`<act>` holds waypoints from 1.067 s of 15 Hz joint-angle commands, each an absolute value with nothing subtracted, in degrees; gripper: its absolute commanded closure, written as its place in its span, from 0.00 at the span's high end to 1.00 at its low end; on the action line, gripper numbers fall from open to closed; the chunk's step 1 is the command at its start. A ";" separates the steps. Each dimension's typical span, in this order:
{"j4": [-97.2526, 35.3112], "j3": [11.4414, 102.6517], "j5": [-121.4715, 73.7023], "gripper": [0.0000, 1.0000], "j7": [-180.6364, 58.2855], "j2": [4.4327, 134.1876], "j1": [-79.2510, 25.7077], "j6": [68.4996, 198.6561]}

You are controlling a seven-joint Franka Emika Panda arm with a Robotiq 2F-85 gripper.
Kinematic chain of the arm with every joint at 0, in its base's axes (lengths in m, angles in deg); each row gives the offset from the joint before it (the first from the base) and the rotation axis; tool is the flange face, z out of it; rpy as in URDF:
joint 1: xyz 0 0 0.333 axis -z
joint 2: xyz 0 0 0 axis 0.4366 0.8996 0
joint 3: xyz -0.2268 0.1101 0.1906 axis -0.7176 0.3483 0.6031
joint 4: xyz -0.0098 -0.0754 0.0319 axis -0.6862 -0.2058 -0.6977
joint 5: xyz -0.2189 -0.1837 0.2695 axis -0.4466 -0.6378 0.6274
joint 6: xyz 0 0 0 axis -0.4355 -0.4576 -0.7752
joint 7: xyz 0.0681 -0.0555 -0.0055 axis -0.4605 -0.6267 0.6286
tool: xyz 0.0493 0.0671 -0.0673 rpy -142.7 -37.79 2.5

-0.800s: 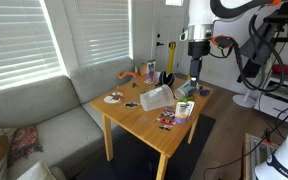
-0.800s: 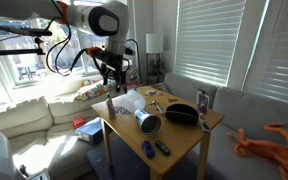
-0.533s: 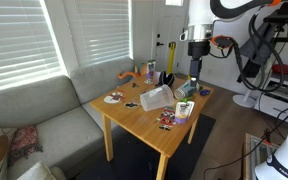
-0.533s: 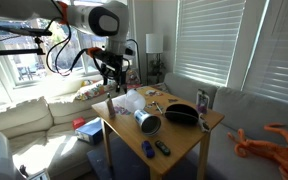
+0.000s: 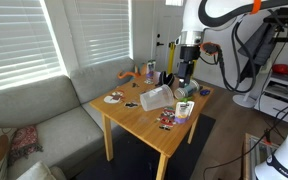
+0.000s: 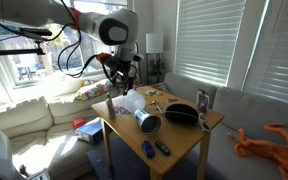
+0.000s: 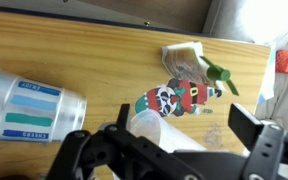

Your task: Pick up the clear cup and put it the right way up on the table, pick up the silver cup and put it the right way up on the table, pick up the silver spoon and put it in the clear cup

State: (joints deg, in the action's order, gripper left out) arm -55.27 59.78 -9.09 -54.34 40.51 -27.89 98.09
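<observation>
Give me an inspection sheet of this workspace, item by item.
Surface: wooden table, crowded.
Job's things: clear cup and silver cup both lie on their sides; spoon not made out.
Clutter: panda figure, dark rounded object, small dark items.
Gripper: gripper open, above the clear cup.
Cables: black cables hang beside the arm.
Surroundings: grey sofa, window blinds, orange toy.
</observation>
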 commanded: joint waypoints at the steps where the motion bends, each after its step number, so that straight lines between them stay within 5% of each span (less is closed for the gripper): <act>1: -54.78 59.09 -3.86 1.00 -54.07 44.80 -27.04 103.93; 7: -55.10 58.39 6.77 0.96 -49.76 48.99 -26.41 111.97; 8: -55.08 58.47 7.61 0.72 -49.56 49.54 -26.27 112.66; 10: -55.00 58.53 9.17 0.71 -49.27 50.36 -26.08 113.58; 16: -54.50 58.65 9.96 0.28 -48.16 50.83 -25.55 113.33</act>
State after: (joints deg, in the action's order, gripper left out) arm -55.25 58.53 8.96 -49.70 50.60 -26.03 113.34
